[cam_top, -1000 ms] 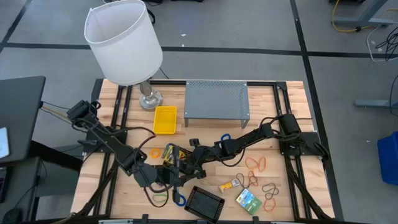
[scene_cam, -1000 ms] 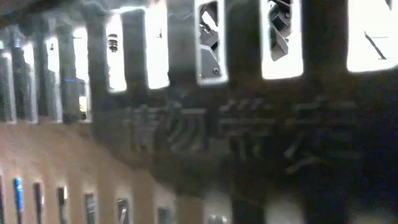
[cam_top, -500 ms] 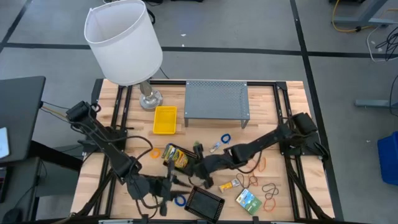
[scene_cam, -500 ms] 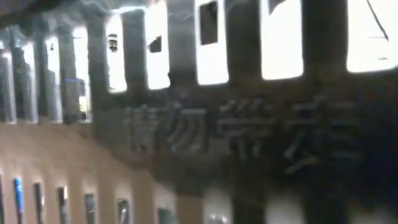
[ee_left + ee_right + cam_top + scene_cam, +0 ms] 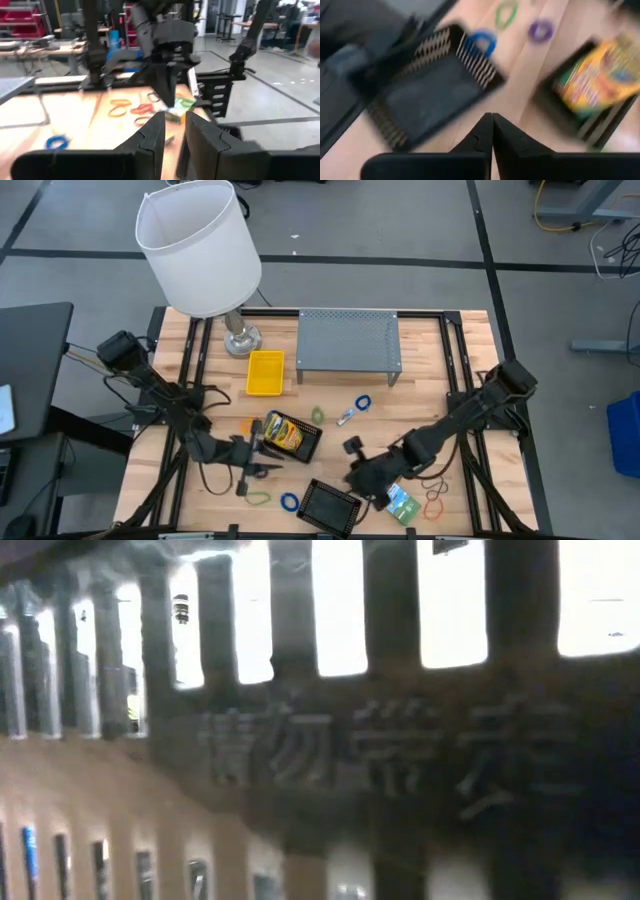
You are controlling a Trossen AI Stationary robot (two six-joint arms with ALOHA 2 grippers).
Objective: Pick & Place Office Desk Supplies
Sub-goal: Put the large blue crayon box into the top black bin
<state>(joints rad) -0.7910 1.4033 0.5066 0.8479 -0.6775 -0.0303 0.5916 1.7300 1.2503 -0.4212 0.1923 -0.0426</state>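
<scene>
We see a workshop floor with taped lines around a wooden table (image 5: 440, 355). The low view is blocked by something dark and slotted close to the lens, so it tells us nothing.

The biggest thing on the table is the lamp (image 5: 198, 245) at the far left corner. Next to it stand a grey perforated shelf (image 5: 349, 340) and a yellow tray (image 5: 265, 373). A black tray (image 5: 308, 442) at mid-table holds a crayon box (image 5: 283, 432). A black mesh tray (image 5: 328, 505) sits at the near edge.

The right gripper (image 5: 357, 478) hangs just beside the mesh tray's right corner, its fingers together on nothing. A small blue-and-green box (image 5: 398, 500) lies near it. The left gripper (image 5: 255, 462) is well above the table left of the black tray. Its fingers (image 5: 155, 137) show a narrow gap, and we see nothing in it.

Loose bands remain:
- orange bands (image 5: 435, 500) at the right
- a blue band (image 5: 289, 502) and a green band (image 5: 259, 499) by the mesh tray
- another blue band (image 5: 362, 402) at mid-table

We judge that sorting is partly done and the right arm is between picks. It should next part its fingers and come down squarely over one item. A thin band lying flat will be hard to pinch.
</scene>
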